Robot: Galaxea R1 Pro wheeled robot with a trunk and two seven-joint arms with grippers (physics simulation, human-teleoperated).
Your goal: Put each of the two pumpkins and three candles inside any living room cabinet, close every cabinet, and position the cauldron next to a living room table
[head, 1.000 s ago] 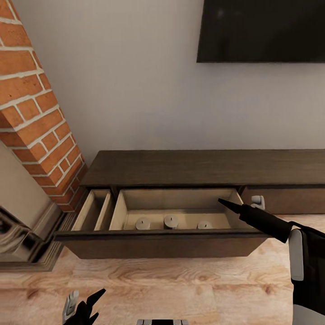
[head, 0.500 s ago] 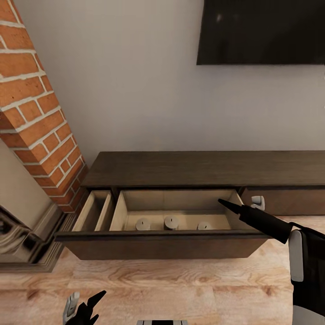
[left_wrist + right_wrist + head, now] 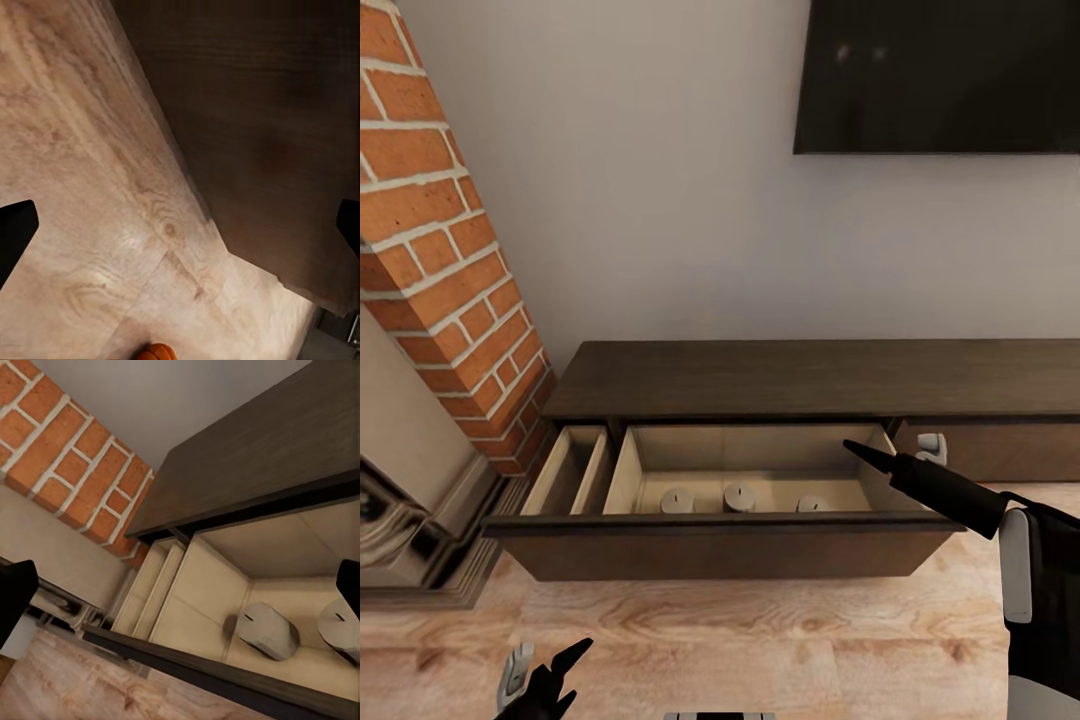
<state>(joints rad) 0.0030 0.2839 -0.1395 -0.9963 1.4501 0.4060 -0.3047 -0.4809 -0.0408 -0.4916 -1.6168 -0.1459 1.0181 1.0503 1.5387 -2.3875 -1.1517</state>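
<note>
Three candles (image 3: 738, 496) lie in open drawer (image 3: 720, 548). Both tools, right (image 3: 890, 452) and left (image 3: 545, 668), fingers apart, empty. Pumpkin (image 3: 154, 352) on floor: grasp squarely across ribs.

Three candles (image 3: 738, 497) in open cabinet (image 3: 810, 375) drawer; one pumpkin (image 3: 154, 352) on floor; two grippers.

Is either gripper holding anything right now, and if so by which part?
Nothing is held. The right gripper hangs open over the pulled-out drawer with the candles inside; the left gripper is open and empty above the floor.
</note>
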